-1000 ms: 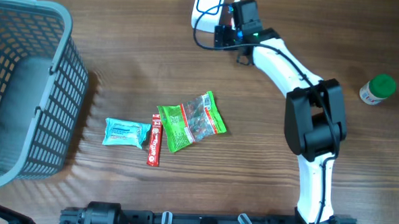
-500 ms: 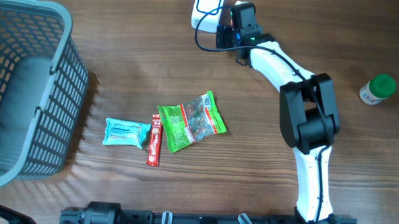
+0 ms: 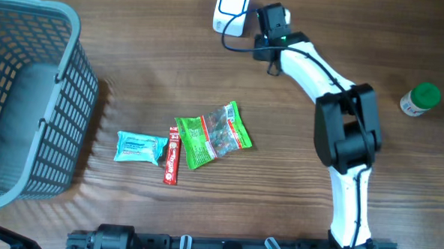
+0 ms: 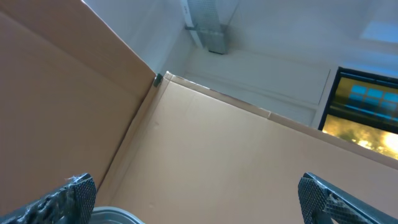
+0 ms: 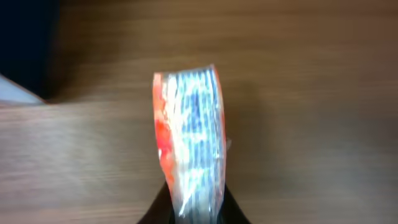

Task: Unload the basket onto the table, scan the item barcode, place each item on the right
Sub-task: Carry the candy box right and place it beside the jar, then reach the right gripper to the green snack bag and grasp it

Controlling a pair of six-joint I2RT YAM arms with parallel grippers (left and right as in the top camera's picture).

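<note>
Brown wood grain covers the whole wooden table, seen from above. At its far edge lies a white scanner, and the right arm reaches up to it, with its wrist just beside the scanner on the right. In the right wrist view the right gripper is closed on a small packet: the two dark fingers pinch its lower end, and the packet stands up from them, seen from its thin edge. It looks orange-red on one side and white with blue on the other, but the picture is blurred and I cannot read any print or barcode. From above this packet is hidden by the arm. The left gripper is wide open and holds nothing; its camera looks up at brown cardboard walls. On the left of the table stands a grey basket. Near the middle lie a blue packet, a red stick packet just beside it, and a green packet touching the red one. A bottle with a green lid stands well apart at the right edge.
</note>
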